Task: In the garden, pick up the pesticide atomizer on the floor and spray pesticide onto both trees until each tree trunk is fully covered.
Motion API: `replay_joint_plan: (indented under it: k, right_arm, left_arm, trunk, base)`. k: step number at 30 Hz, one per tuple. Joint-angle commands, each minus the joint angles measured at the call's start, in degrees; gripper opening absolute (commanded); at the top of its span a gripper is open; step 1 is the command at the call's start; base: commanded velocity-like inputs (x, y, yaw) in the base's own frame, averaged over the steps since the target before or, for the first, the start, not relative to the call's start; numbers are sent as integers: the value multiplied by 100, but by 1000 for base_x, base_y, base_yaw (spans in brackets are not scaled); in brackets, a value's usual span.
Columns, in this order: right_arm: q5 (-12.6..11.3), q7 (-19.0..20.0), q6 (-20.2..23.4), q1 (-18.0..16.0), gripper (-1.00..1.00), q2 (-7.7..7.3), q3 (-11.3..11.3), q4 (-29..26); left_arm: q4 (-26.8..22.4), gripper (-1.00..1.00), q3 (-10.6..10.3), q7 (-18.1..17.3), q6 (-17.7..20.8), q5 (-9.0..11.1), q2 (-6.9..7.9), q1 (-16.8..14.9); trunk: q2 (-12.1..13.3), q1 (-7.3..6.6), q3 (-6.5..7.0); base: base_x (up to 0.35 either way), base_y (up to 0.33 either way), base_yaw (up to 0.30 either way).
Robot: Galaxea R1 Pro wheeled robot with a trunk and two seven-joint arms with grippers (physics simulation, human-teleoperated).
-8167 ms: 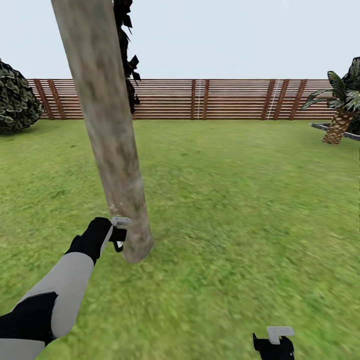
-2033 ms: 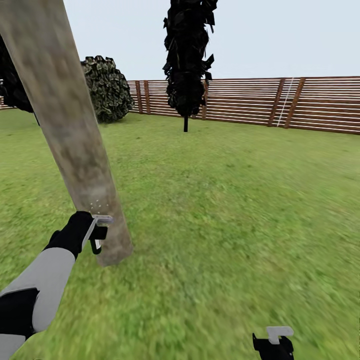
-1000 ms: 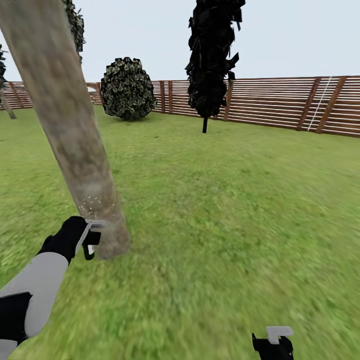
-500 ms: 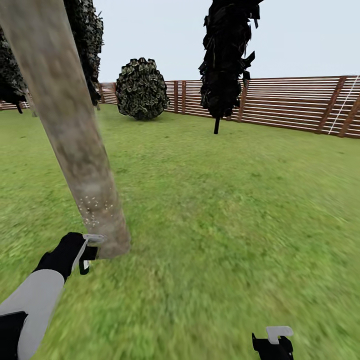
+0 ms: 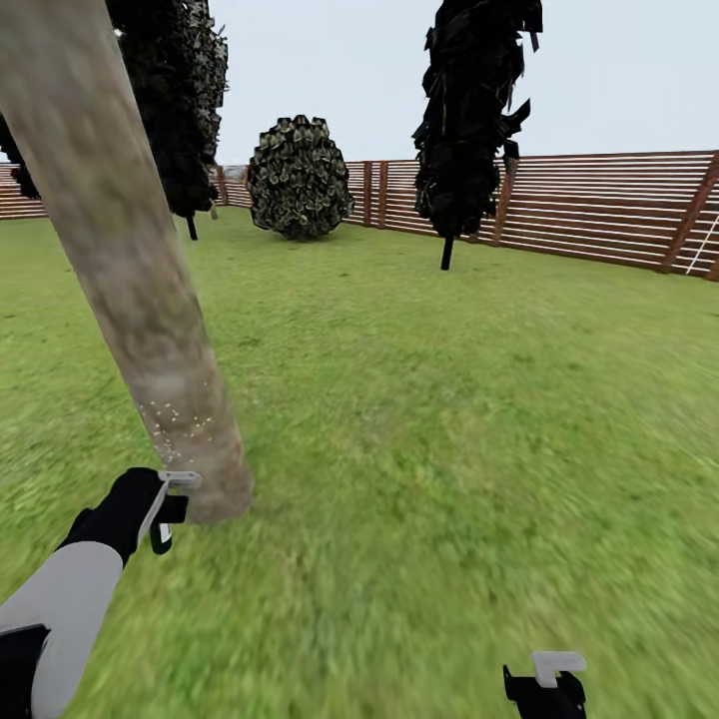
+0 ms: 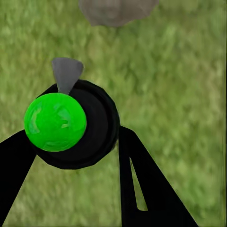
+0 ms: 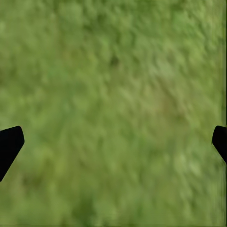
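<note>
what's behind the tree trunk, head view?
Lawn, a dark narrow tree partly covered by the tree trunk, and the slat fence farther back. Whatever stands directly behind the trunk is covered.

The head view looks forward and down across the lawn (image 5: 449, 419) to the slat fence (image 5: 599, 210) at 1 o'clock, the tree trunk (image 5: 130, 270) close at 10 o'clock. The left wrist view looks steeply down past the atomizer (image 6: 71, 125) onto grass, sharing the trunk's base (image 6: 116, 10) with the head view. The right wrist view faces straight down, close over grass (image 7: 118, 109).
</note>
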Motion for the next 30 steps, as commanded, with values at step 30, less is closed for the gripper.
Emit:
replay_joint_plan:
  k: [30]
  right_arm:
    - [13,-26,-11,-3,100,6,33,4]
  left_arm:
    - [-28,-100,335,392,-561,-15,-18,357]
  trunk:
    - [-2,1,-5]
  base:
    - [165,-238,134]
